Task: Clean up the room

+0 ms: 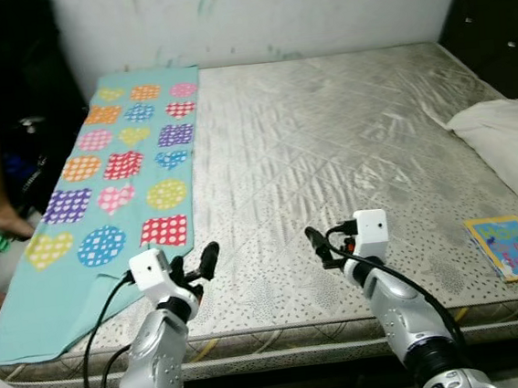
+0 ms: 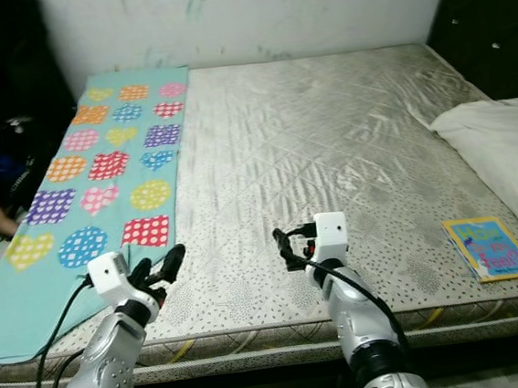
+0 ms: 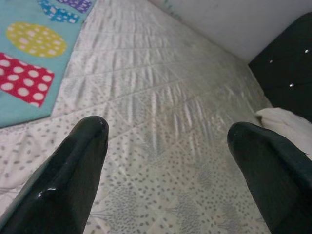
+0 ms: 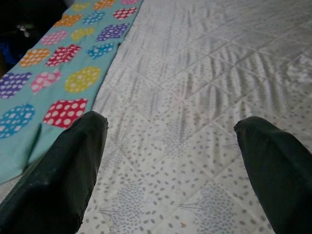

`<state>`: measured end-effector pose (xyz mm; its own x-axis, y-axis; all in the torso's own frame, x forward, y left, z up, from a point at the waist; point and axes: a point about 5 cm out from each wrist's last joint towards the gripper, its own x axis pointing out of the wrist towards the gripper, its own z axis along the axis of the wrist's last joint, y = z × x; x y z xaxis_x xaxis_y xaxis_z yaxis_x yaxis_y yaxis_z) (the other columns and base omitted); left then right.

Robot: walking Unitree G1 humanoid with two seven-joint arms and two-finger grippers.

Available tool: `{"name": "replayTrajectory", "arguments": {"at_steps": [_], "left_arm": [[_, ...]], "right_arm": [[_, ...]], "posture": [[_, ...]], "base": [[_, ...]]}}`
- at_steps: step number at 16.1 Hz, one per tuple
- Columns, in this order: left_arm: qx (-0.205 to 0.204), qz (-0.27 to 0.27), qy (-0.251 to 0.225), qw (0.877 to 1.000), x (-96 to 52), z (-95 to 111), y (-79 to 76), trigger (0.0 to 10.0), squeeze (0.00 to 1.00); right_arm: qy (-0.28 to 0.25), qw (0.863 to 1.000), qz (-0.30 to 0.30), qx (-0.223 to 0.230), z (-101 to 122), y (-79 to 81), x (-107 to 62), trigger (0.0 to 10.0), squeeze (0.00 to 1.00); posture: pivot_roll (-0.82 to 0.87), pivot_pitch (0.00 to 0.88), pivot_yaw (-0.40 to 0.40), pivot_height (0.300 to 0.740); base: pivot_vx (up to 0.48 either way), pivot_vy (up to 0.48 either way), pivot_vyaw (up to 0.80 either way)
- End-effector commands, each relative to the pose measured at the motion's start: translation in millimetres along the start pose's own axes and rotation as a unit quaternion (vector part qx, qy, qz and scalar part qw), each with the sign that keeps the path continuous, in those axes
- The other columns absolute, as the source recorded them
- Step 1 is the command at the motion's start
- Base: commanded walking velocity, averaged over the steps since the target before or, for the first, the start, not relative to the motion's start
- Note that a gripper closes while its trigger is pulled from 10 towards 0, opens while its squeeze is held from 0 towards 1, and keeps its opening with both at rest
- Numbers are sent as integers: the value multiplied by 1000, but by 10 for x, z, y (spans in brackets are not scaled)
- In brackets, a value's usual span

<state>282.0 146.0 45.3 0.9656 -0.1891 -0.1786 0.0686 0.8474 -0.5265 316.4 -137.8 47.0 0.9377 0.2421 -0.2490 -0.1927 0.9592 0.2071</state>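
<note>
Hovering over the mattress's [image 1: 328,151] near edge, left gripper [image 1: 195,266] and right gripper [image 1: 324,245] both spread wide, holding nothing. Teal blanket [image 1: 120,180] with coloured patches runs down the left edge. Picture book [image 1: 512,245] lies by the near right corner, white pillow [image 1: 511,142] on the right edge behind it.

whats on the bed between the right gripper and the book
Nothing: in the left eye view, bare quilted mattress runs from the right gripper to the book.
</note>
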Motion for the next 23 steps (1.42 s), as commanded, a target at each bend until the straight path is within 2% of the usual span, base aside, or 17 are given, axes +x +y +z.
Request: {"name": "replayTrajectory", "arguments": {"at_steps": [1, 13, 19, 23], "left_arm": [[4, 6, 1, 1000, -18, 19, 56, 10000, 0], [5, 8, 5, 1000, -14, 6, 57, 10000, 0], [6, -6, -2, 1000, -21, 13, 34, 10000, 0], [6, -8, -2, 1000, -24, 15, 34, 10000, 0]], "right_arm": [[-8, 1000, 5, 2, 33, 49, 20, 10000, 0], [-8, 1000, 6, 1, 30, 46, 16, 10000, 0], [-6, 1000, 8, 0, 18, 52, 13, 10000, 0], [-7, 1000, 7, 2, 16, 57, 13, 10000, 0]], "posture": [[-96, 0, 29, 740], [-99, 0, 30, 740], [-100, 0, 30, 740], [-100, 0, 33, 740]], "base": [[0, 379, 0], [0, 461, 0], [0, 0, 0], [255, 0, 0]]}}
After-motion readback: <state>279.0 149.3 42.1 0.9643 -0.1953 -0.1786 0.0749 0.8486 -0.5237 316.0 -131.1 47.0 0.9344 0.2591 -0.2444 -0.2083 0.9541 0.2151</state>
